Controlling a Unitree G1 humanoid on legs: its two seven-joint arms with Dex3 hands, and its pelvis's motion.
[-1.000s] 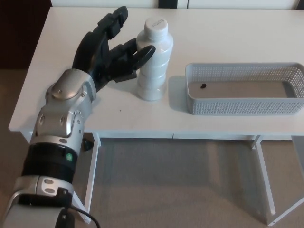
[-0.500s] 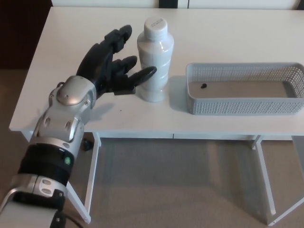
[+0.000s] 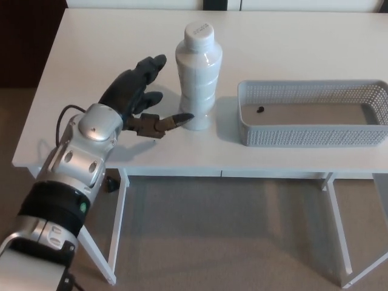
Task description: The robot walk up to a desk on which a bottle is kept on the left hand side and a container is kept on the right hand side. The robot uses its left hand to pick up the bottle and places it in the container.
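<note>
The bottle [image 3: 198,76] stands upright on the white table [image 3: 85,73], and everything else is placed from it. The left hand [image 3: 140,100] sits just to its left, low over the table, open and holding nothing: its fingers [image 3: 148,68] spread up beside the bottle's left flank, and its thumb [image 3: 176,120] points at the bottle's base, reaching or almost reaching it; contact cannot be confirmed. To the bottle's right, a short gap away, lies the grey basket [image 3: 309,136], long and shallow with perforated walls; a small dark speck rests on its floor near the left end. The right hand is not in view.

The step in hand looks like the reach for the grasp, with no grip made yet. The next move calls for bringing the hand further right so the bottle's body sits between thumb and fingers, then closing around its ribbed middle. A push from the thumb alone, so low down, could slide or tip the bottle.
</note>
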